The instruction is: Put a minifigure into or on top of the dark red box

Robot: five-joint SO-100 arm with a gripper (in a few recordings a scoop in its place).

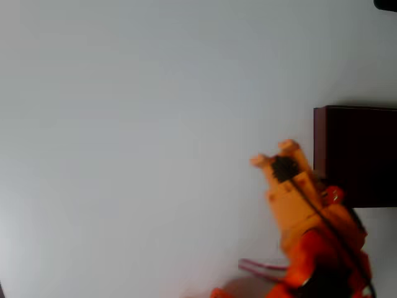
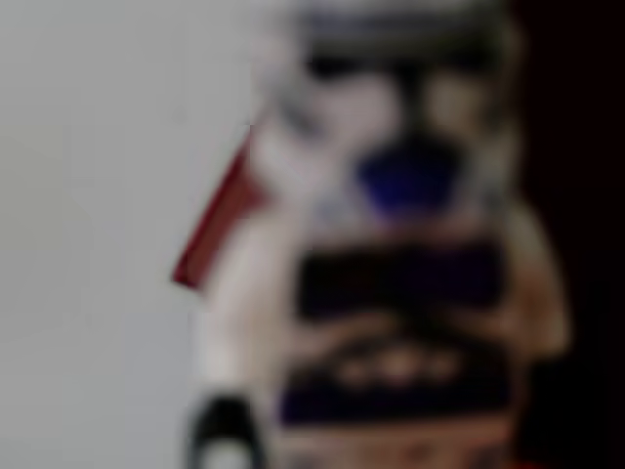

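From my overhead view the left and middle of the white table point(image 1: 124, 124) lie bare, wide room with no obstacle as far as the picture's left edge. Moving right, I reach the orange gripper point(image 1: 273, 154), its two pale fingertips pointing up and left, one near the box's left wall; they look a little apart here, but the picture is soft and I cannot make out anything between them from above. The arm behind it runs down to the bottom edge and is cut off there, with a thin reddish cable looping out from its side. Just right of the fingertips stands the dark red box point(image 1: 356, 155), its brick-red side wall facing the gripper and its dark top cut off by the right edge, so I cannot see how far it extends. In my wrist view the minifigure point(image 2: 400, 264) sits very close to the lens and badly blurred: white body, blue patch, dark bands, its top and bottom cropped by the frame. It appears held right at the gripper, though the fingers themselves are not clear to me. Left of it is plain table; behind it the box's red edge point(image 2: 220, 220) and dark face.
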